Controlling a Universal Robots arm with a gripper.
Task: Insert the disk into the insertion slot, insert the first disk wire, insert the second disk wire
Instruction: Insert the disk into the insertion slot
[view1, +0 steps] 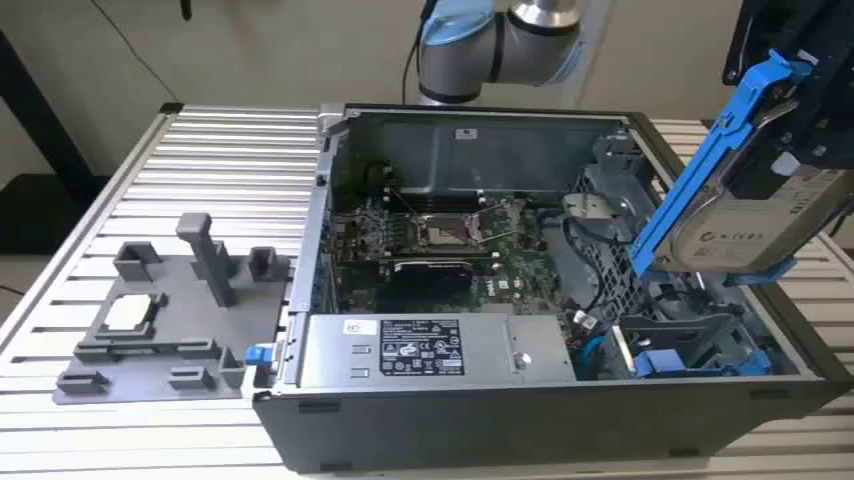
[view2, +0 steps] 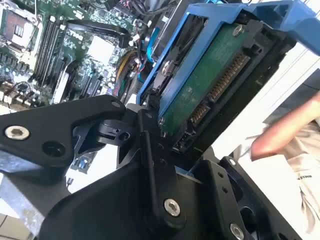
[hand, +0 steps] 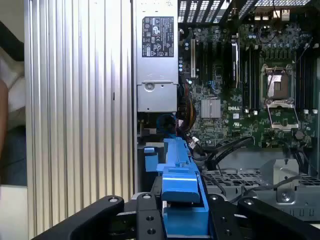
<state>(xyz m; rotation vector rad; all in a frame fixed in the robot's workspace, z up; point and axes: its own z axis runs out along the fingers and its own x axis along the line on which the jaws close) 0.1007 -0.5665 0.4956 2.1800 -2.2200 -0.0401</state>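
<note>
The disk (view1: 754, 228), a silver-grey drive with a white label in a blue carrier frame (view1: 694, 180), hangs tilted above the open computer case's corner at the exterior view's right. My gripper (view1: 805, 140) is shut on its upper end. In the second wrist view the disk's green circuit-board underside (view2: 210, 85) and connector pins face the camera, with black fingers (view2: 150, 150) clamped on the frame. In the first wrist view the blue frame (hand: 180, 190) sits between the gripper's (hand: 182, 220) fingers. The insertion slot, a grey drive cage (view1: 681, 335), lies below the disk. Loose cables (view1: 585, 345) lie beside the cage.
Another blue-ended carrier (view1: 663, 362) sits in the cage. The case holds a motherboard (view1: 441, 235) and a power supply (view1: 400, 350). A grey fixture plate (view1: 160, 310) with pegs lies on the ribbed table (view1: 200, 170). A person's arm (view2: 285, 135) is beyond the table's edge.
</note>
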